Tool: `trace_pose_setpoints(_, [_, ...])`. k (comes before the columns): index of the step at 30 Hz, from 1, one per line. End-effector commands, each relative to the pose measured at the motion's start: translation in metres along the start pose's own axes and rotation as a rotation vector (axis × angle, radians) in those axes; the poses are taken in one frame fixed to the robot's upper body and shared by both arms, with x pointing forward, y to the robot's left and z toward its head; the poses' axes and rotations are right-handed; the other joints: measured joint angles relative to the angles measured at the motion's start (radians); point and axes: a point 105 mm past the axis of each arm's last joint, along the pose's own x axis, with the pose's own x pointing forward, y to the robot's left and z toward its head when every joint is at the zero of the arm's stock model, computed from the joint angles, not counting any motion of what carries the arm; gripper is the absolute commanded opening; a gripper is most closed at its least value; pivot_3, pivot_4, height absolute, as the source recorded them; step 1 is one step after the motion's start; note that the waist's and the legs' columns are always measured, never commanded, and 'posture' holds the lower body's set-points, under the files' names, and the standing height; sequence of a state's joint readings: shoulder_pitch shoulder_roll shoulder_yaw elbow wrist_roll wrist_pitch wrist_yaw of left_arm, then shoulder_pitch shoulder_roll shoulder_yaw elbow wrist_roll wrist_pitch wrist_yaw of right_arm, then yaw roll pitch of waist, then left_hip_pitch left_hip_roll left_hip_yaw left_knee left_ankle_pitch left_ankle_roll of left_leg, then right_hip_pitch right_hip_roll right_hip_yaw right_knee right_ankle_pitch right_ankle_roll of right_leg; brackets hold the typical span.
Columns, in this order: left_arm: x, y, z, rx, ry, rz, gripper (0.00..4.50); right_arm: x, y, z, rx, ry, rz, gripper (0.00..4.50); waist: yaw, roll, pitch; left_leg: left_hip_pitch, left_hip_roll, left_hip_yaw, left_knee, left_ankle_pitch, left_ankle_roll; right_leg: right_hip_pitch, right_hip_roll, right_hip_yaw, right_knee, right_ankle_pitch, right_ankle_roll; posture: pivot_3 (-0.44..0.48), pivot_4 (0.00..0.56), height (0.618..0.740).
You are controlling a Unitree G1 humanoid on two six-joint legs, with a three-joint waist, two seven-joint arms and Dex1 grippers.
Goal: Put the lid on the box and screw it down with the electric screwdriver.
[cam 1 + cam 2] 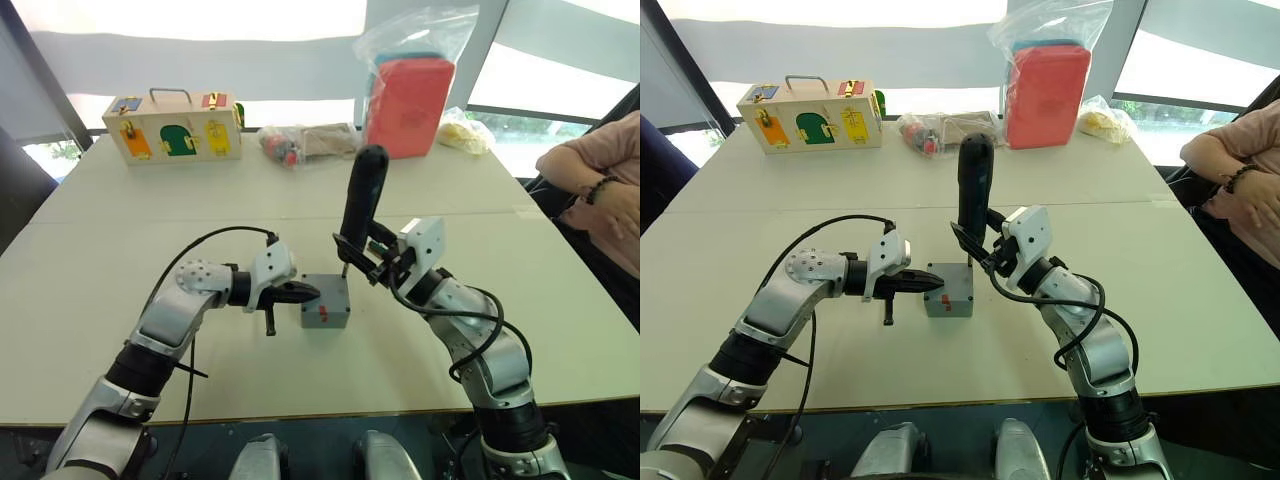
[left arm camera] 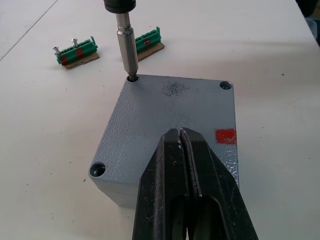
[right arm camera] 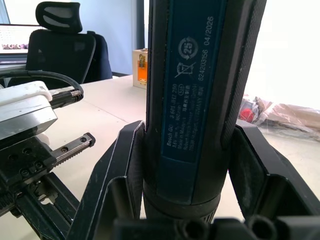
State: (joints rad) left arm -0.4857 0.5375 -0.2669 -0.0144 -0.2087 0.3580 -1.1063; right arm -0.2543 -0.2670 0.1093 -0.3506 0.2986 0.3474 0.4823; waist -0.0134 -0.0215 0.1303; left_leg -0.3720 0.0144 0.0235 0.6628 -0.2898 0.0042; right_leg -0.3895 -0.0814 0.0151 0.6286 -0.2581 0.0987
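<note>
The grey lid (image 2: 170, 107) lies on top of the small grey box (image 1: 325, 316), which stands at the table's middle; a red mark (image 2: 225, 136) shows on the lid. My left gripper (image 2: 180, 131) is shut, its tips lying over the lid's near half, holding nothing. My right gripper (image 1: 366, 256) is shut on the black electric screwdriver (image 1: 361, 205), held upright. The screwdriver's metal bit (image 2: 127, 47) stands in the lid's far corner hole (image 2: 133, 78). Open screw holes show at two other lid corners (image 2: 226, 85). The box's inside is hidden.
Two green terminal strips (image 2: 75, 50) lie on the table just beyond the box. At the far edge stand a wooden latch box (image 1: 172, 128), small bags (image 1: 305, 140) and a red case in a plastic bag (image 1: 410, 100). A person (image 1: 600, 190) sits at the right.
</note>
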Motion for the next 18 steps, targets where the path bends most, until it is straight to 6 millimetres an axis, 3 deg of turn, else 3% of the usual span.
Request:
trace_pose_setpoints(1, [0.002, -0.003, -0.006, -0.010, 0.021, -0.007, 0.00, -0.014, 0.007, -0.069, 0.120, 0.295, 0.004, 1.86, 0.000, 0.000, -0.001, 0.000, 0.000, 0.000, 0.000, 0.000, 0.000, 0.000, 0.000, 0.000, 0.000, 0.000, 0.000, 0.000, 0.150, 0.730])
trace_pose_setpoints(6, [0.002, -0.003, -0.006, -0.011, 0.022, -0.007, 0.00, -0.012, 0.005, -0.064, 0.118, 0.287, -0.006, 1.86, 0.000, 0.000, -0.002, 0.000, 0.001, 0.000, -0.001, 0.000, 0.000, 0.000, -0.004, 0.000, -0.001, -0.001, -0.001, 0.000, 0.150, 0.730])
trace_pose_setpoints(11, [0.002, -0.004, -0.005, -0.011, 0.019, -0.009, 0.00, -0.007, 0.001, -0.046, 0.088, 0.237, -0.006, 1.86, 0.000, 0.001, -0.002, -0.001, 0.001, 0.000, -0.002, 0.000, 0.000, -0.001, -0.006, 0.000, -0.001, -0.001, -0.002, 0.000, 0.150, 0.730])
trace_pose_setpoints(14, [0.003, -0.004, -0.003, -0.011, 0.013, -0.009, 0.00, 0.000, 0.000, -0.022, 0.032, 0.155, 0.008, 1.86, 0.000, 0.003, -0.001, -0.001, 0.001, -0.001, -0.005, 0.000, 0.000, -0.002, -0.007, 0.000, -0.003, -0.001, -0.002, 0.000, 0.150, 0.730])
trace_pose_setpoints(18, [0.002, -0.003, 0.006, -0.007, -0.019, -0.006, 0.00, 0.006, -0.002, 0.026, -0.015, 0.002, 0.011, 1.86, 0.000, 0.007, 0.002, -0.002, 0.000, 0.000, -0.011, 0.000, -0.001, -0.004, -0.008, -0.001, -0.010, -0.001, -0.003, 0.000, 0.150, 0.730])
